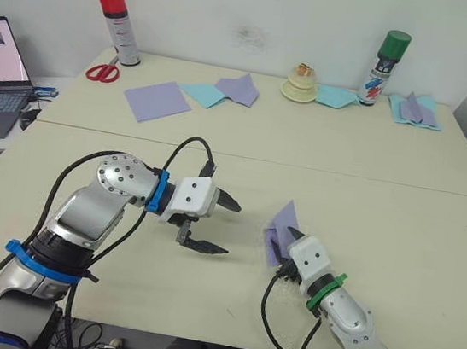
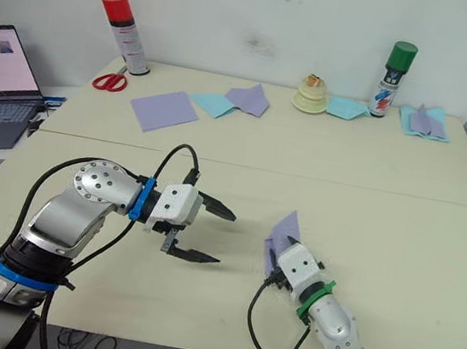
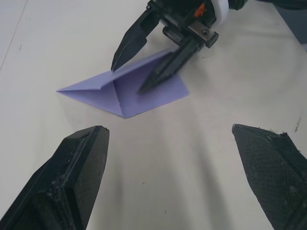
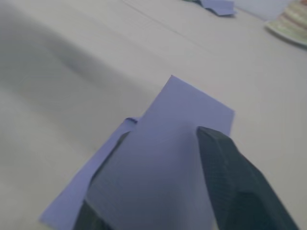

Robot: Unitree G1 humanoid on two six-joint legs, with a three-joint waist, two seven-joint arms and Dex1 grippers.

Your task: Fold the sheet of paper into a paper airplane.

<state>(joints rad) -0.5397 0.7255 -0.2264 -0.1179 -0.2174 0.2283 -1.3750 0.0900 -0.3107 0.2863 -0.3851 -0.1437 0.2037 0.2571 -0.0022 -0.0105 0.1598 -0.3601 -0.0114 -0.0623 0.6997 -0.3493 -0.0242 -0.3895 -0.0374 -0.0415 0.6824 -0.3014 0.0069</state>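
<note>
The sheet of paper (image 1: pixel 281 225) lay on the near half of the tabletop (image 1: pixel 397 239), well in from every edge, with bare surface around it on all sides. The left gripper (image 1: pixel 220 224) hovered at its 9 o'clock, apart from it, fingers spread wide and holding nothing. The right gripper (image 3: pixel 132 76) sat at the sheet's 4 o'clock, fingers partly spread, one on top of a raised flap and the other under it; whether they pinched it could not be told.

The sheet was lavender, folded into a small pointed shape with one layer lifted.

At 12 o'clock, along the far edge, stood two spray cans: the red-capped can (image 1: pixel 120 24) and the green-capped can (image 1: pixel 384 67). One pair of scissors (image 1: pixel 102 71) and one flat lavender sheet (image 1: pixel 157 100) lay nearby.
</note>
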